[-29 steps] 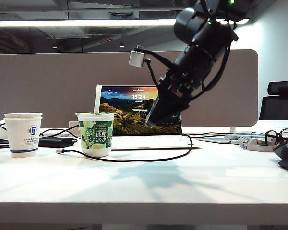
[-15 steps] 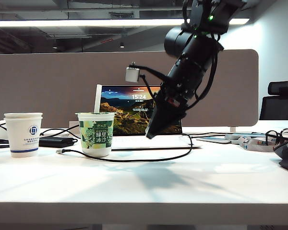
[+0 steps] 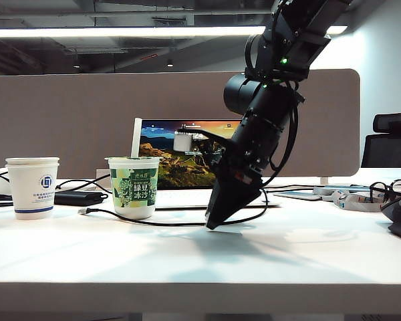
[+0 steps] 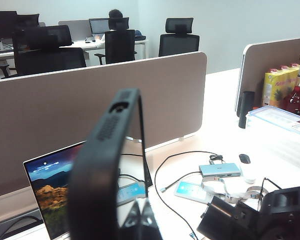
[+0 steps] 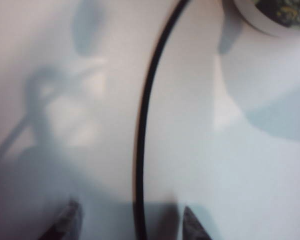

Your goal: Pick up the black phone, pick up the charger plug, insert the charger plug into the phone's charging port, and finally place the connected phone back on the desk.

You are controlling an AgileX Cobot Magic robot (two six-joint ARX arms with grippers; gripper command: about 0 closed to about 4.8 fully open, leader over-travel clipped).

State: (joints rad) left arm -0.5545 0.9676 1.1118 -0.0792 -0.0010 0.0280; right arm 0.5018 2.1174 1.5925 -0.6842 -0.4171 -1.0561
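white paper cup (image 3: 32, 187) far left | green cup (image 3: 134, 186) with straw, left of centre | open laptop (image 3: 187, 164) behind | glasses (image 3: 391, 189) far right

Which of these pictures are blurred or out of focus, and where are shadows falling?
Right wrist view: soft, the black cable runs between the right gripper's open fingers, shadows on the desk. Left wrist view: the black phone in the left gripper is blurred, background sharp. Exterior view: sharp, arm shadow beneath the right gripper.

The right gripper (image 3: 212, 223) points steeply down at the black cable (image 3: 180, 223), in front of the open laptop (image 3: 180, 164). A green cup (image 3: 134, 186) stands on the white surface (image 3: 200, 257) just beside the laptop, a paper cup (image 3: 32, 188) farther out.
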